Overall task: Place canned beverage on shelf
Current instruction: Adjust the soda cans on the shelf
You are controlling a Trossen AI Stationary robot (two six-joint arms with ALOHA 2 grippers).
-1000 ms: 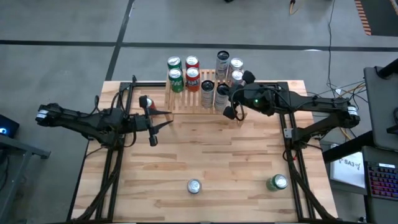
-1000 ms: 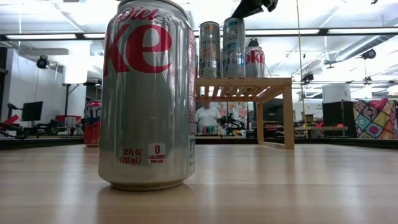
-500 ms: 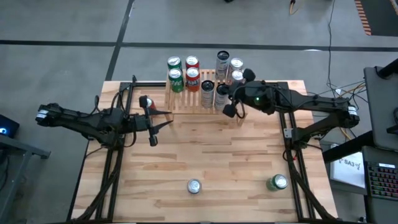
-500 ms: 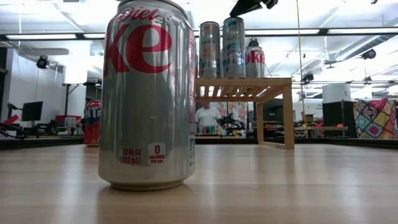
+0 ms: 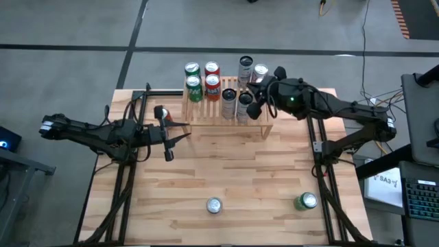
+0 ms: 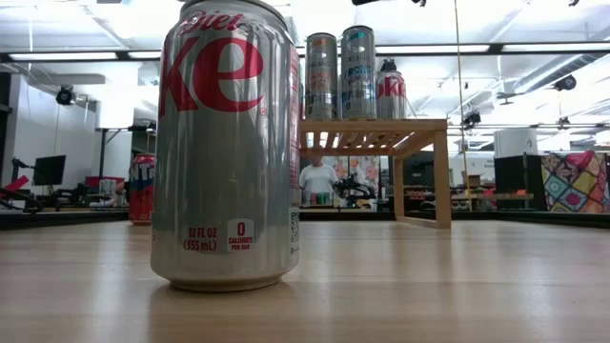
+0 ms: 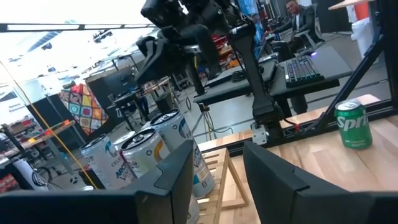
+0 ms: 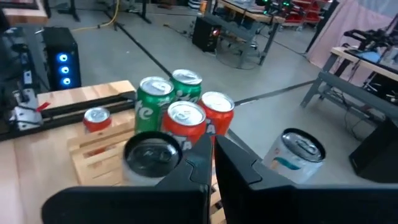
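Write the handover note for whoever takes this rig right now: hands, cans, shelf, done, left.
Right hand: shut, empty, above the shelf's right end.
Left hand: beside the shelf's left end, close to a red can on the table; a grip isn't clear.
Done: nine cans stand on the shelf.
Left: Diet Coke can and Sprite can near the table's front edge, plus that red can.
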